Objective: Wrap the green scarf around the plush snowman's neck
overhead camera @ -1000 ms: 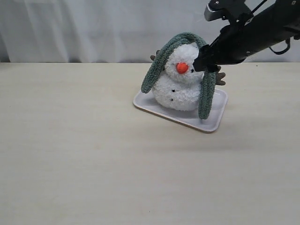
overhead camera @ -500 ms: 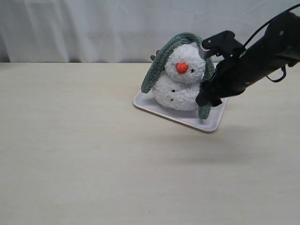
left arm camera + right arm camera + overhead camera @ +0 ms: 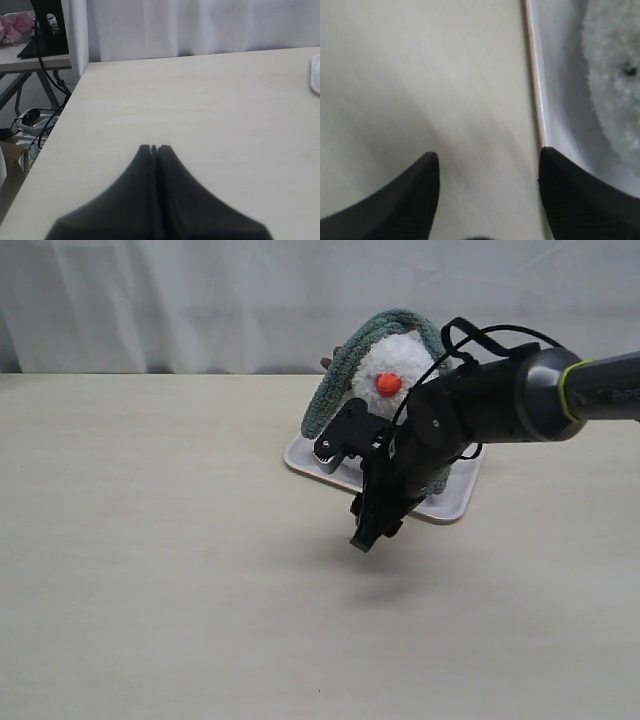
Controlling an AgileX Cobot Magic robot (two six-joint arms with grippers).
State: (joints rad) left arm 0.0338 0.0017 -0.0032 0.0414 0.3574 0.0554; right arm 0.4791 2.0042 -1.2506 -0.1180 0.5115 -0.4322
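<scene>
The plush snowman (image 3: 398, 358) stands on a white tray (image 3: 300, 454) at the back of the table. The green scarf (image 3: 338, 382) lies draped over its head, one end hanging down the left side; the other end and most of the neck are hidden behind my right arm. My right gripper (image 3: 362, 528) points down in front of the tray, just above the table. In the right wrist view it (image 3: 489, 161) stands open and empty, with the tray rim (image 3: 536, 100) and the snowman's white fluff (image 3: 615, 75) beside one finger. My left gripper (image 3: 154, 148) is shut and empty.
The tray sits at an angle near the back middle of the pale wooden table (image 3: 180, 570), and a white curtain (image 3: 200, 300) hangs behind. The left wrist view shows the table's edge (image 3: 65, 115), a sliver of the tray (image 3: 316, 75), and cables and a stand beyond it.
My right arm has swung from beside the snowman's head down and across its front, ending low in front of the tray. The scarf still lies over the head.
</scene>
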